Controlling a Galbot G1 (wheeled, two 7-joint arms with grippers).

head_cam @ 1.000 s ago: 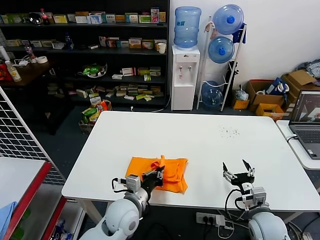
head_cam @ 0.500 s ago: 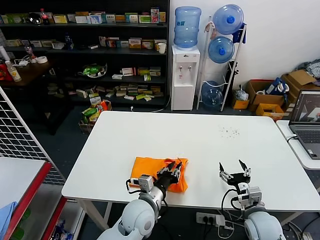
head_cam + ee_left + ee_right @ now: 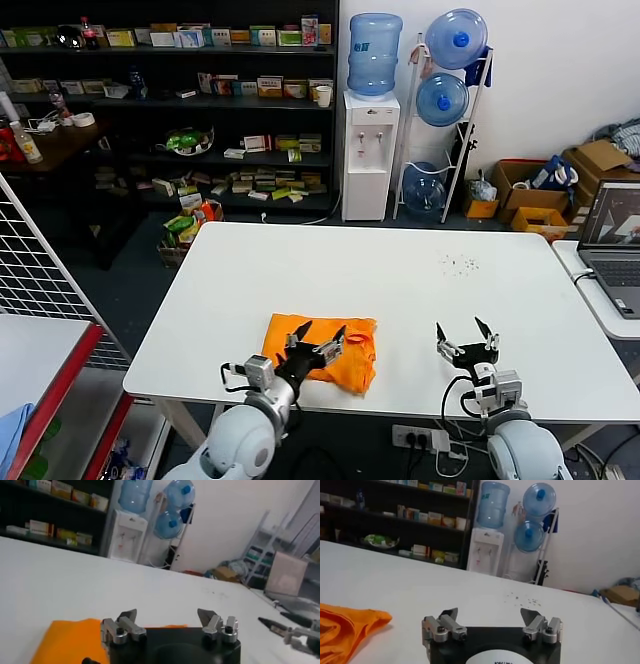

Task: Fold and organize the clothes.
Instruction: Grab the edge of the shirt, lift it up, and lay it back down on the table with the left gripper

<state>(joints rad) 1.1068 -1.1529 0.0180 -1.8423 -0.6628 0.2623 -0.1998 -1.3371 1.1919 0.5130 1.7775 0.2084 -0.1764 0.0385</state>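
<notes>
Surface: a large white rectangular table (image 3: pixel 400 290) with a smooth matte top.
Lying on it: a bright orange thin-fabric T-shirt (image 3: pixel 350 362), folded into a rough rectangle, flat on the tabletop near the front edge, left of centre.
Also on it: a scatter of small dark specks (image 3: pixel 459 265) toward the far right part of the tabletop, well apart from the shirt.

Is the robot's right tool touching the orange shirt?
Apart. In the head view, bare white table lies between the open right tool and the orange shirt.
</notes>
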